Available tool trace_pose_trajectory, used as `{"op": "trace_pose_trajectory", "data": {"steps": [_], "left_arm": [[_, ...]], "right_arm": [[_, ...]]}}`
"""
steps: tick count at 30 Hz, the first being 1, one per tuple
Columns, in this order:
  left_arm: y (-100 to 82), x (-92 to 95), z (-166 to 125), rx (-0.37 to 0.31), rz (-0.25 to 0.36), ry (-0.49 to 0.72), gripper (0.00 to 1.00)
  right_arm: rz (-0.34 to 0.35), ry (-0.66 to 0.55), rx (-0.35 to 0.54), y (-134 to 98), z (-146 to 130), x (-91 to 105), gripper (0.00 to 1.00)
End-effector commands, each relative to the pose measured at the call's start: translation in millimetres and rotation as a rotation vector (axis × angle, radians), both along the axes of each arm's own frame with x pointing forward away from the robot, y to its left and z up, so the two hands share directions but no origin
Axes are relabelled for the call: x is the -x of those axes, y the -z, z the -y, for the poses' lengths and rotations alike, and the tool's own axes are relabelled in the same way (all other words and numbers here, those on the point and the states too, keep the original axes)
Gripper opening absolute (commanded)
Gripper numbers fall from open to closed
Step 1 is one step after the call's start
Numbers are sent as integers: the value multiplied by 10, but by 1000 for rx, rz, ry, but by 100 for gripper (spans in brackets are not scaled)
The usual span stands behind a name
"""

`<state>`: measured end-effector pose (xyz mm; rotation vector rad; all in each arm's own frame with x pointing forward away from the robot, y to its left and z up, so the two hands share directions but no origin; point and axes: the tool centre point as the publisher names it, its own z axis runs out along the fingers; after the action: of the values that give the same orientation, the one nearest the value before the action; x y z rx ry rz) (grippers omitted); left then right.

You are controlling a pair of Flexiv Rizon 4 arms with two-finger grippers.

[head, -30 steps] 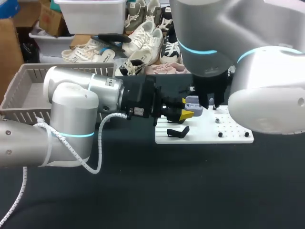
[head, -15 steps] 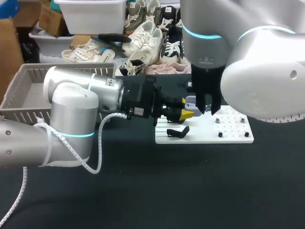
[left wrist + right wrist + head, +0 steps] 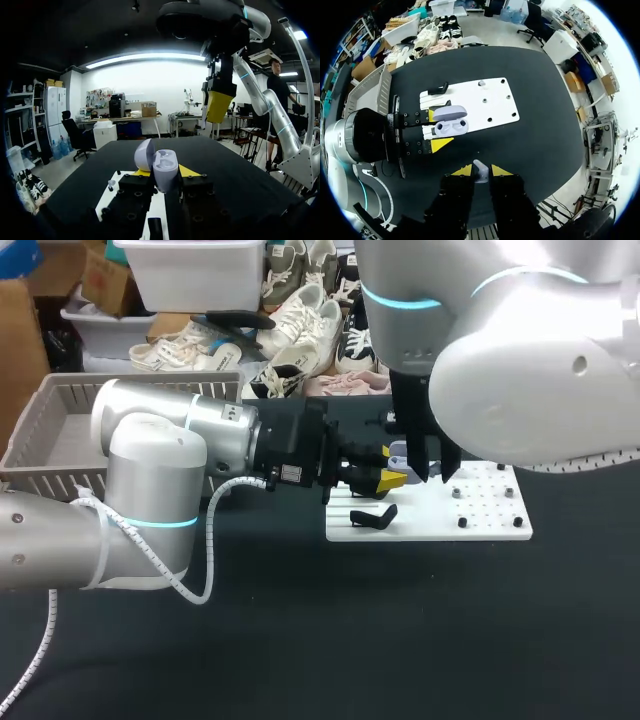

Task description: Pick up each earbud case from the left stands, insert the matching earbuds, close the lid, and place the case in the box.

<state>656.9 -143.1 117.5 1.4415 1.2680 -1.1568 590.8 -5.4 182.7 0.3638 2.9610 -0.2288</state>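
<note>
An open lavender earbud case (image 3: 160,167) sits between the yellow-tipped fingers of my left gripper (image 3: 162,173), which is shut on it, lid tilted back. In the head view that gripper (image 3: 395,476) holds the case (image 3: 403,452) over the left part of the white stand board (image 3: 480,510). My right gripper (image 3: 481,172) hangs above and is shut on a small pale earbud (image 3: 479,169); from there I look down on the case (image 3: 450,121) and its two wells. In the head view the right gripper (image 3: 428,468) is just right of the case.
A black stand (image 3: 372,515) sits at the board's front left, also seen as a black stand (image 3: 438,90) beyond the case. Small pegs (image 3: 461,522) dot the board. A grey basket (image 3: 55,430) stands at the far left. Black tabletop lies in front.
My right arm has swung left, bringing its gripper a little closer to the case. The left arm and the case have not moved.
</note>
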Motion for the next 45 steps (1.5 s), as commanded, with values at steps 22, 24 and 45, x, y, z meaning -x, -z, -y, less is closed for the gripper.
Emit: {"op": "trace_pose_trajectory", "data": {"steps": [22,24,45], "left_arm": [[1,-7,1,0,0,1,0],[1,-7,1,0,0,1,0],[1,-7,1,0,0,1,0]], "right_arm": [[-128,199,-43,-89,-157,-216,0],[-119,176,-52,-91,-198,-231,0],[-106,147,-26,-39,-233,-270,0]]}}
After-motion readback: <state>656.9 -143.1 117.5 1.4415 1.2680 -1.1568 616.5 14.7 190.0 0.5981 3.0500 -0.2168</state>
